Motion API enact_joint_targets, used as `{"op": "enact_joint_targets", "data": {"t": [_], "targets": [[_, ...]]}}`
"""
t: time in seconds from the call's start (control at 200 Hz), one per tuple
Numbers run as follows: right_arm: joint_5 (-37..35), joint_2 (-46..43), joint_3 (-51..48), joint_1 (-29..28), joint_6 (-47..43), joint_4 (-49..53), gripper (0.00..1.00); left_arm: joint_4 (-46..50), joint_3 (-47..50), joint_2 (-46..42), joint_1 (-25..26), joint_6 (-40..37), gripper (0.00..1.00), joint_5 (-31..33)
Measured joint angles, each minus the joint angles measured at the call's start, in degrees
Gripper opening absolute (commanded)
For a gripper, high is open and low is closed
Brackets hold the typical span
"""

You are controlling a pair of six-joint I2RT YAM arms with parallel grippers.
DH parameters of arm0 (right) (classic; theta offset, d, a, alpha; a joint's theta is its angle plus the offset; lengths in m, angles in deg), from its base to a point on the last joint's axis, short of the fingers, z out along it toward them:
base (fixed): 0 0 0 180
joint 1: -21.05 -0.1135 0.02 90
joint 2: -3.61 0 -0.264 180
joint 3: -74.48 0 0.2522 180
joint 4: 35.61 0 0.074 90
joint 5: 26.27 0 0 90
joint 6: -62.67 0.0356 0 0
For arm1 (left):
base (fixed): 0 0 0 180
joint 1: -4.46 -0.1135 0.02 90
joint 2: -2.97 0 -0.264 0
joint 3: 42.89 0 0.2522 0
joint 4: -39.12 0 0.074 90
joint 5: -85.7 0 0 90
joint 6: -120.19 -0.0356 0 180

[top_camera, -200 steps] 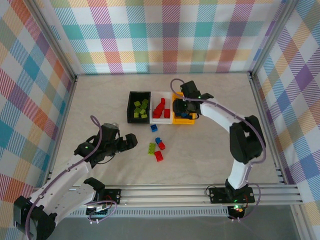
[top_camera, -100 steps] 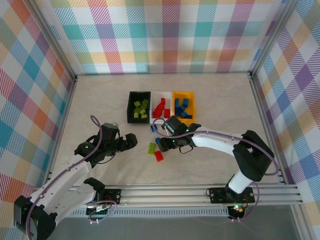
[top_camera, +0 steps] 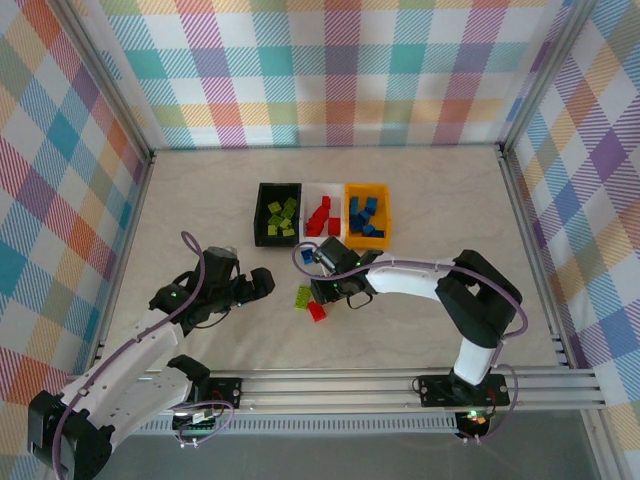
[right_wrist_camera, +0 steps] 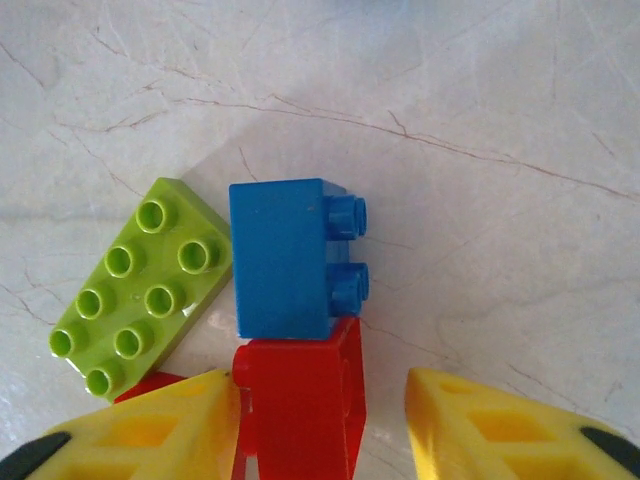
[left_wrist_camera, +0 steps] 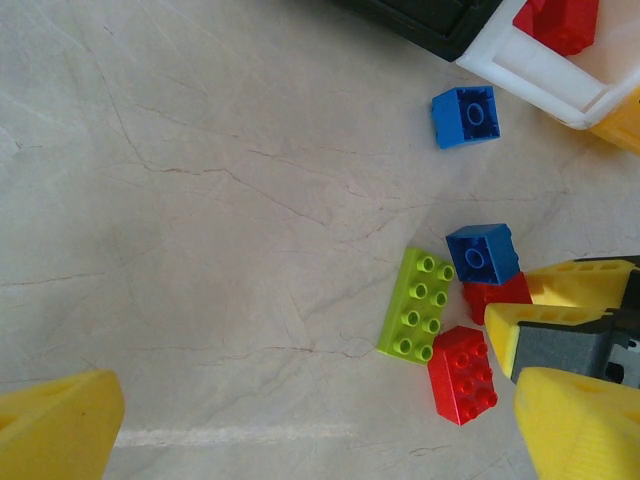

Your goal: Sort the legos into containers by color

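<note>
Marble-look table carries the whole job. Three bins stand side by side at its centre: the black bin holds green pieces, the white bin red, and the orange-yellow bin blue.

The right gripper is lowered on the loose cluster at six o'clock of the white bin. The left gripper sits at nine o'clock of that cluster, jaws spread wide and holding nothing, clearly the farther of the two.

From the right wrist, the red brick lies between the fingers, its long axis running twelve to six along the gap. The nine o'clock pad touches it and the three o'clock pad stands just off, so the jaws are part-closed, not pinching. The blue brick butts the red one at twelve o'clock. The lime green brick lies hard against the blue at nine o'clock.

Judgement: closing should take the red alone, bound for the white bin at twelve o'clock. The risk is dragging the blue neighbour.
</note>
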Motion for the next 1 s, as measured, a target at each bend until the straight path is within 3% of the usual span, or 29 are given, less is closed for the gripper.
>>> {"op": "enact_joint_targets", "data": {"t": [0.3, 0.67, 0.83, 1.0], "targets": [[0.02, -1.01, -1.55, 0.0, 0.17, -0.48, 0.31, -0.26, 0.24, 0.61, -0.02, 0.22, 1.0, -0.07], [-0.42, -16.2, -7.13, 0.94, 0.35, 5.05, 0.29, -1.97, 0.24, 2.51, -0.04, 0.5, 1.0, -1.07], [-0.13, -14.78, 1.05, 6.6, -0.31, 7.08, 0.29, -2.95, 0.24, 3.78, -0.04, 0.66, 1.0, -1.46], [-0.2, -2.75, 17.07, 12.66, -1.16, 6.56, 0.29, -3.23, 0.24, 4.17, -0.04, 0.66, 1.0, -2.58]]}}
